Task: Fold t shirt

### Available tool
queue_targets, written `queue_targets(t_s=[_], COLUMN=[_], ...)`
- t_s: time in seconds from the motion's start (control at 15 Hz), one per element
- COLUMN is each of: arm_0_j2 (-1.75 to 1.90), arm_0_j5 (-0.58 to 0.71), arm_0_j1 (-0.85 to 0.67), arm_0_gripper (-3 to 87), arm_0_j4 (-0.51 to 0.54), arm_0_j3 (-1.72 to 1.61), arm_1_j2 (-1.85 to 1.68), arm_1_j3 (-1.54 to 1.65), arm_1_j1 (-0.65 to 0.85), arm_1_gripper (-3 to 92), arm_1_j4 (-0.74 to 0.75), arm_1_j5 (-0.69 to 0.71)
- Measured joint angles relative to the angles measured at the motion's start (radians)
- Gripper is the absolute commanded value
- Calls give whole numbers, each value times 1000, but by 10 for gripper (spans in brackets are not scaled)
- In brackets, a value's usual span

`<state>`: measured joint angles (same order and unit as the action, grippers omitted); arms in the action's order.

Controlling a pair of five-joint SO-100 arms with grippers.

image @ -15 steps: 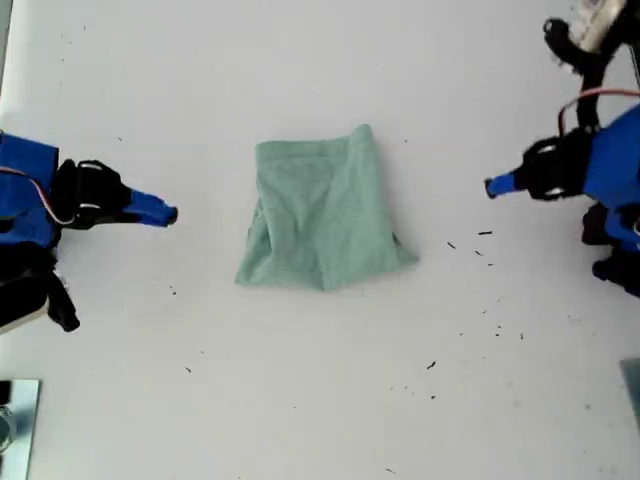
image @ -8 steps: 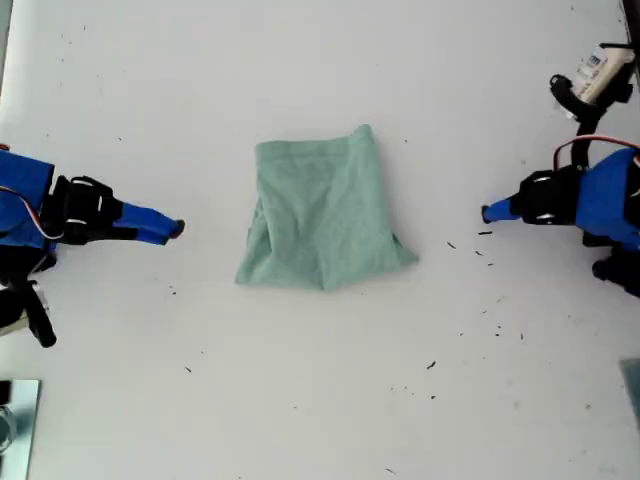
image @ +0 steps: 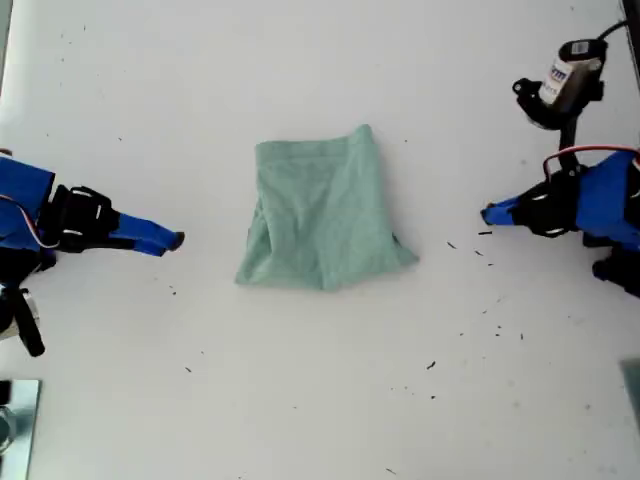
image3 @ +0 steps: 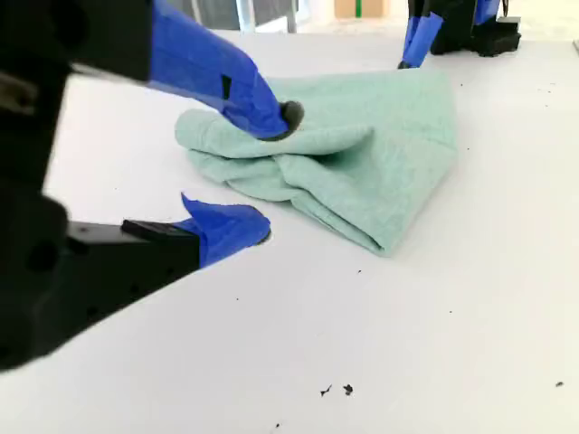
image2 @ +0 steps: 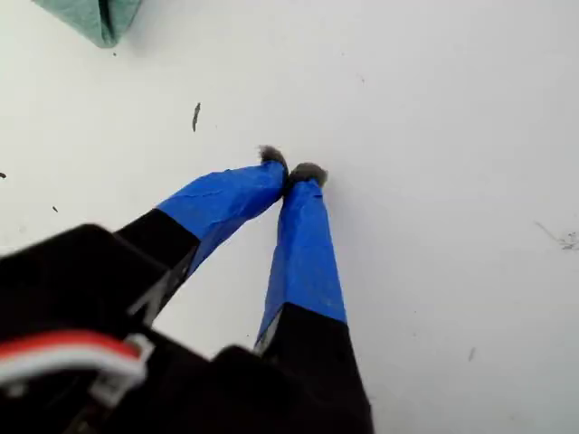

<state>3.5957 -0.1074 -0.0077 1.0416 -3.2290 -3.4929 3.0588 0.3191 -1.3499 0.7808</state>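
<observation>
The t shirt (image: 322, 210) lies folded into a rough square in the middle of the white counter (image: 320, 400), with neither arm touching it. My first gripper (image: 488, 213) sits low over the counter at the exterior view's right, well apart from the cloth, its blue-taped jaws together with the tips touching and nothing between them, and a few dark specks (image: 484, 233) lie scattered nearby. My second gripper (image: 172, 240) is at the exterior view's left, pointed at the shirt's bunched, folded edge with its jaws apart and empty.
</observation>
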Motion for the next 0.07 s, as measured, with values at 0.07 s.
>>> queue_targets(t_s=[0.07], arm_0_j2=[0], arm_0_j5=[0], arm_0_j1=[0], arm_0_gripper=[151], arm_0_j4=[0], arm_0_j3=[0], arm_1_j2=[0], arm_1_j3=[0], arm_1_j1=[0], arm_1_gripper=[25], arm_1_j4=[0], arm_1_j5=[0])
